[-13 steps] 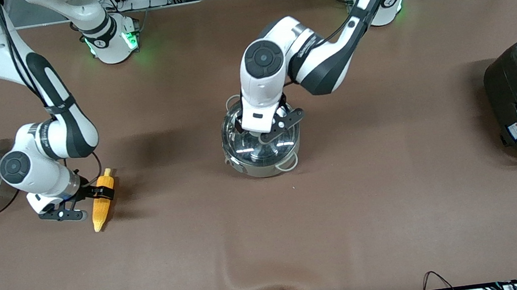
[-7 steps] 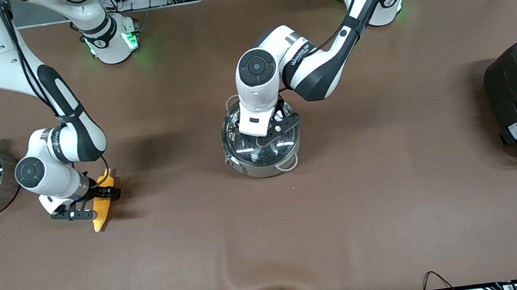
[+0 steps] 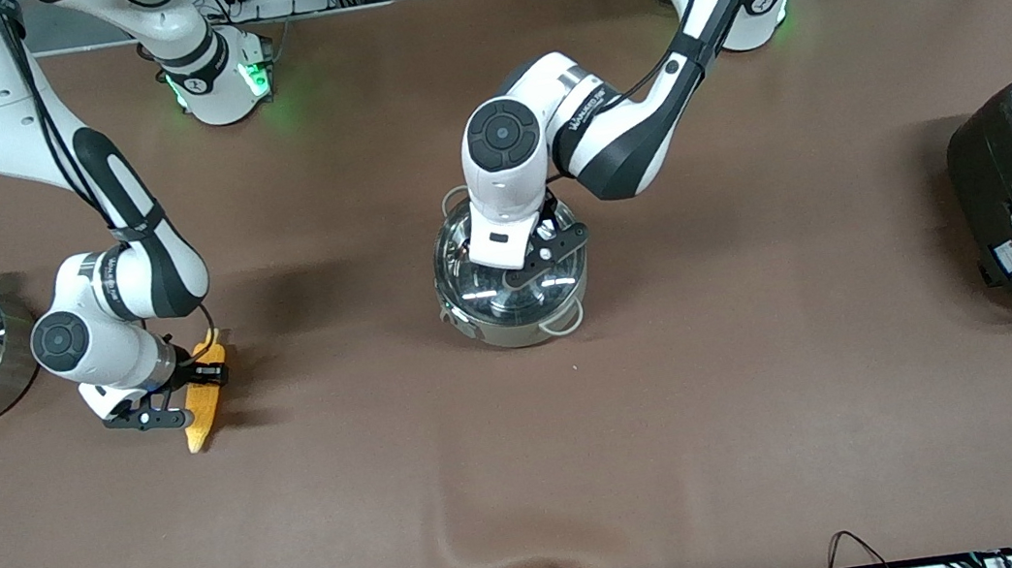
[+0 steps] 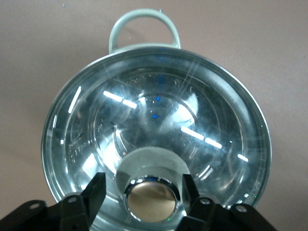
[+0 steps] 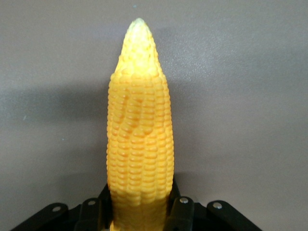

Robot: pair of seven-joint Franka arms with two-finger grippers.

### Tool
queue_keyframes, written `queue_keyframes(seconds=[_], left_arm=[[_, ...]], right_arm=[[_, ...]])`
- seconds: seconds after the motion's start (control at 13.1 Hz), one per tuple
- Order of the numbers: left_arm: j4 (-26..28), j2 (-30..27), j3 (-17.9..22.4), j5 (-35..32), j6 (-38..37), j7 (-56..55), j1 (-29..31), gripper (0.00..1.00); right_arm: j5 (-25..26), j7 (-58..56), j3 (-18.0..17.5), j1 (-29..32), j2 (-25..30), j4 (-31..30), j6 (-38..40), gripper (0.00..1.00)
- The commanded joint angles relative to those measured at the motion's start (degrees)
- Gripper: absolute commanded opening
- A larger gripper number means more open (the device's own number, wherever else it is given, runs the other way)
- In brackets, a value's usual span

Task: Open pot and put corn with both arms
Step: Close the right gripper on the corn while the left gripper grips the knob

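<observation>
The left gripper [image 4: 150,192] sits over the pot [image 3: 514,307] at mid-table, fingers straddling the lid knob [image 4: 150,200], seemingly touching it. The right gripper [image 3: 188,389] is clamped across the corn [image 3: 206,394], which lies toward the right arm's end, pointing away from the wrist.

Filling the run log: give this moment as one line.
left gripper: astride lid knob, lid on pot | right gripper: shut on corn, on table
</observation>
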State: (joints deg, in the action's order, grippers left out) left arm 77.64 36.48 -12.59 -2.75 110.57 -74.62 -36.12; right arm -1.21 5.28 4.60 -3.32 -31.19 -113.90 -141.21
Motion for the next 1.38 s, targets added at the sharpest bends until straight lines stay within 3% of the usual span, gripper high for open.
queue_keyframes(seconds=[0.0,0.15,0.38,0.54,0.92,1.3], left_arm=[[-1.8,1.3,0.2,-1.8,-0.3,-1.0,-0.7,0.61],[-1.8,1.9,0.2,-1.8,-0.2,-1.0,-1.2,0.51],[-1.8,2.1,0.2,-2.0,0.1,-1.2,-2.1,0.4],[-1.7,2.1,0.2,-2.2,0.1,-1.0,-2.1,0.03],[-1.3,-2.2,0.2,-2.5,-1.7,-0.4,-1.4,0.0],[-1.3,-11.3,1.3,-4.2,-8.4,1.7,1.0,0.0]], right_arm=[[-0.2,-0.2,-0.9,0.6,1.2,1.1,3.3,0.0],[-0.2,0.1,-1.7,0.5,2.8,3.0,4.7,0.0],[-0.2,0.4,-2.5,-0.5,4.1,11.7,16.3,0.0],[-0.3,2.9,-2.5,-2.4,4.6,16.8,22.5,0.0],[-0.3,12.2,-2.7,-7.1,6.3,22.2,30.2,0.0],[-0.3,24.4,-9.2,-8.6,7.2,30.5,40.8,0.0]])
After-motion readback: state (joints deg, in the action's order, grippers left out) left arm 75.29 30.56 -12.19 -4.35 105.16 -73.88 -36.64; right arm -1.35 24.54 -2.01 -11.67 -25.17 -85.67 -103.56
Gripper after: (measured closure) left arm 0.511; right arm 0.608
